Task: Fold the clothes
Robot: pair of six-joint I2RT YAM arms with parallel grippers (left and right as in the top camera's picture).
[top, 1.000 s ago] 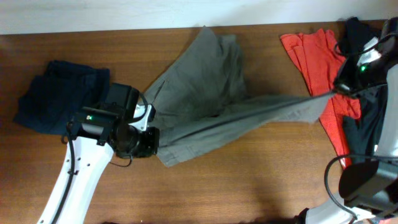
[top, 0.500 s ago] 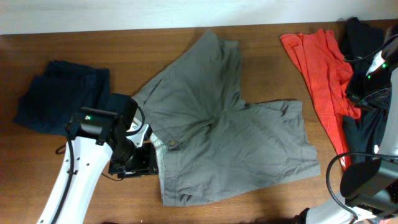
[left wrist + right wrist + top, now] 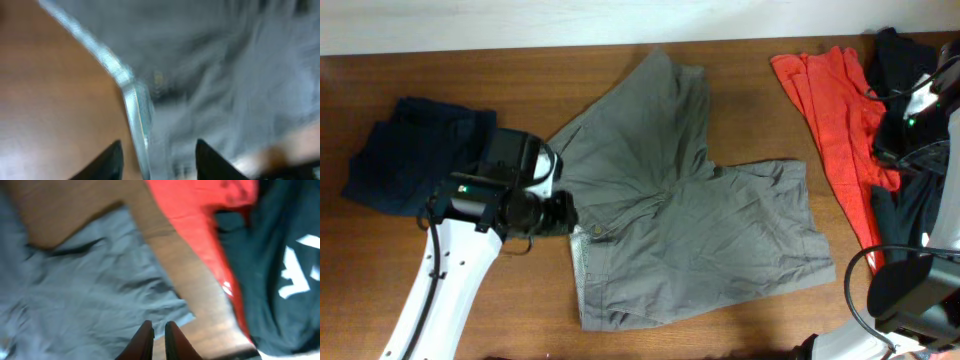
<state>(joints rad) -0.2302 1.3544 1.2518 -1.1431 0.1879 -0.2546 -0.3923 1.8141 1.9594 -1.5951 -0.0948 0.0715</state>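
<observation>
We see the left gripper [image 3: 160,161] shifted farther along the waistband [image 3: 135,100], jaws spread. The right gripper [image 3: 159,339] has its jaws slightly open and empty. The shorts [image 3: 690,220] lie flat mid-table [image 3: 740,330].

From seven o'clock in the overhead view comes the left arm [image 3: 432,285], a long white link with a thin black cable [image 3: 438,262] along it and a black round housing with a small green light [image 3: 465,187]. The right arm [image 3: 923,97], at three o'clock, is black and white, with looping black cables [image 3: 853,290] at five o'clock. The left gripper [image 3: 159,161] has broad black fingers [image 3: 111,161]; the right gripper [image 3: 159,340] has narrow dark ones.
</observation>
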